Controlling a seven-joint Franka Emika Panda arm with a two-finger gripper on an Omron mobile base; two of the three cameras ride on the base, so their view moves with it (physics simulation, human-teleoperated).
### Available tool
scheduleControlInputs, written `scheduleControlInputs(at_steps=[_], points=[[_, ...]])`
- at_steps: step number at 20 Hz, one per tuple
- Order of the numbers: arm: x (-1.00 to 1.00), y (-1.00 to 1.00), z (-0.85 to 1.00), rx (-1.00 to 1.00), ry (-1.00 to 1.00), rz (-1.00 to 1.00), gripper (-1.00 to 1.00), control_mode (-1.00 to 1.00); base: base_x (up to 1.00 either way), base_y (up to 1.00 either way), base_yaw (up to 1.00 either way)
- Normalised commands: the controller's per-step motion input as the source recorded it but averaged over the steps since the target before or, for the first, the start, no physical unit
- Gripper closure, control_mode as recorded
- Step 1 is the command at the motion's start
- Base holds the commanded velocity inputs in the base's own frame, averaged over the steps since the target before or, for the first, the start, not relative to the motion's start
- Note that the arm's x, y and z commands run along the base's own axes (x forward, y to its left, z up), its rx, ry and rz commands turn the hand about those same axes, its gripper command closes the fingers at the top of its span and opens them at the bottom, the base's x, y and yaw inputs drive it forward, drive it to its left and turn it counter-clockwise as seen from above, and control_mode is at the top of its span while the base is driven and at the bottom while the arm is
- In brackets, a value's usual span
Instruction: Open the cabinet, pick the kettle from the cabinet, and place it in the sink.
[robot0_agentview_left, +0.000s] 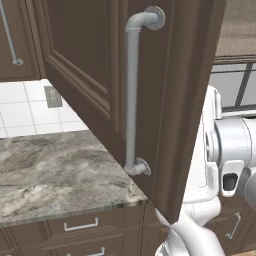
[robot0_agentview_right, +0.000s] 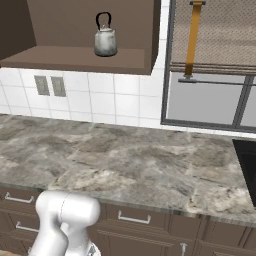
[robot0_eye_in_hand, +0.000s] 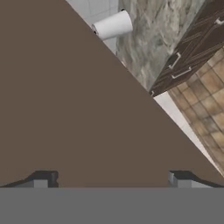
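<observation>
The cabinet (robot0_agentview_left: 165, 100) door stands swung open, its grey bar handle (robot0_agentview_left: 132, 95) upright. The kettle (robot0_agentview_right: 105, 37) sits on the cabinet shelf above the marble worktop (robot0_agentview_right: 125, 160). The hand (robot0_eye_in_hand: 109, 179) is spread wide, grasping nothing, against the brown door.

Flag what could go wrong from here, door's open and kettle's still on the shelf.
1. The open door hangs beside the arm; swinging toward the kettle could clip its edge or handle.
2. In the hand view the open gripper faces the flat door panel at close range, so it likely needs to back off first.
3. The kettle's thin arched handle leaves little margin for a grasp.
</observation>
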Motion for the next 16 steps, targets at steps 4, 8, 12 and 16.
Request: scheduleControlInputs(at_steps=[4,8,12,16], points=[[-0.04,0.52,0.0,-0.04,0.0,0.0,-1.0,-1.0,0.0,0.0,0.0],[0.05,0.27,0.0,-0.09,0.03,-0.02,-1.0,-1.0,0.0,0.0,0.0],[0.08,-0.02,0.01,-0.05,0.08,0.0,-1.0,-1.0,0.0,0.0,0.0],[0.08,-0.31,0.01,-0.04,0.09,0.0,-1.0,-1.0,0.0,0.0,0.0]])
